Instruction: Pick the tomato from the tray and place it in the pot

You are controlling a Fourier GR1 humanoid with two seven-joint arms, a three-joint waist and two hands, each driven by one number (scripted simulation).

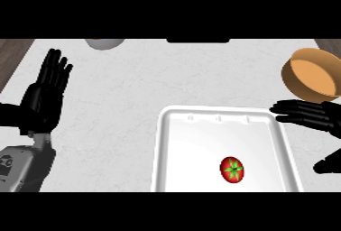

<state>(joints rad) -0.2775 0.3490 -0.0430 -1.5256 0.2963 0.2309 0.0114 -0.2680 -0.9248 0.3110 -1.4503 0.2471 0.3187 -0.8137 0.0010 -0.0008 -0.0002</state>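
Note:
A red tomato (232, 169) with a green stem lies in the white tray (174, 149), toward its near right part. The orange-brown pot (313, 74) stands at the far right of the counter, beyond the tray's right corner. My right hand (307, 113) hovers at the tray's far right corner, just below the pot, fingers straight and pointing left, holding nothing. It is well above and right of the tomato. My left hand (45, 92) rests open at the left edge, fingers up.
A grey-white rounded object (104, 43) shows at the counter's far edge, upper left. A dark slot (197, 40) sits at the top middle. Wooden floor shows past the counter's left and right far corners.

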